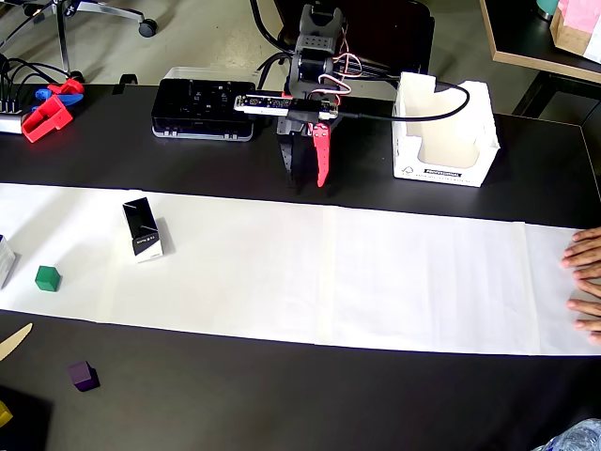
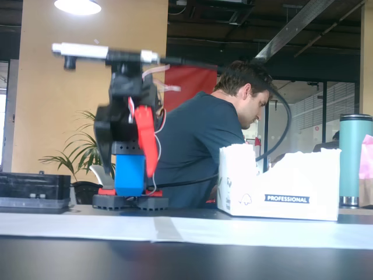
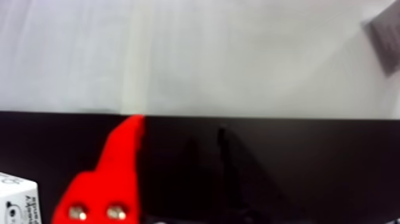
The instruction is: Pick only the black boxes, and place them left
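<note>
Red-fingered end effector (image 1: 313, 178) pointing down, closed, empty, arm folded

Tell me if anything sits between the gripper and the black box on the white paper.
Nothing visible does. In the overhead view, the gripper hangs over the dark table near the arm's base, and only bare white paper lies between it and the black box to its left.

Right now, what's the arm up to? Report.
Gripper empty, moving near its base. One black box on paper, overhead-left. Nothing between them.
</note>
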Controlling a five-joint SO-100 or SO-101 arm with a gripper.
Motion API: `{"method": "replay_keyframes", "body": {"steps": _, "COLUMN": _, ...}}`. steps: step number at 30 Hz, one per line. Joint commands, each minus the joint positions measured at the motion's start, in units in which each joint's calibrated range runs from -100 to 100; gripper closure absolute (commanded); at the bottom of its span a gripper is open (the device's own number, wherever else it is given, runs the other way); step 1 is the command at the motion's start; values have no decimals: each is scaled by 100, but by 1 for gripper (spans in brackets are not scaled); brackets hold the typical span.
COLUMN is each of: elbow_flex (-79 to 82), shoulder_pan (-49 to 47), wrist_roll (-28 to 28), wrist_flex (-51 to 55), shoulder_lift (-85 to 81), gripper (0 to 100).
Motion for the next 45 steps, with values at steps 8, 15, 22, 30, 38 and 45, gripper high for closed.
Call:
{"method": "replay_keyframes", "body": {"steps": 8, "elbow_flex": -3447, "shoulder_pan": 263, "wrist_roll": 857, "wrist_flex": 13, "shoulder_lift": 2114, "gripper": 68}}
{"method": "replay_keyframes", "body": {"steps": 15, "elbow_flex": -4741, "shoulder_pan": 592, "wrist_roll": 1499, "wrist_flex": 13, "shoulder_lift": 3046, "gripper": 50}}
{"method": "replay_keyframes", "body": {"steps": 22, "elbow_flex": -5849, "shoulder_pan": 990, "wrist_roll": 1809, "wrist_flex": 13, "shoulder_lift": 3979, "gripper": 50}}
{"method": "replay_keyframes", "body": {"steps": 30, "elbow_flex": -7002, "shoulder_pan": 1666, "wrist_roll": 1999, "wrist_flex": 13, "shoulder_lift": 4856, "gripper": 50}}
{"method": "replay_keyframes", "body": {"steps": 38, "elbow_flex": -7596, "shoulder_pan": 2584, "wrist_roll": 2788, "wrist_flex": 13, "shoulder_lift": 5788, "gripper": 50}}
{"method": "replay_keyframes", "body": {"steps": 45, "elbow_flex": -8677, "shoulder_pan": 3052, "wrist_roll": 3067, "wrist_flex": 13, "shoulder_lift": 7100, "gripper": 50}}
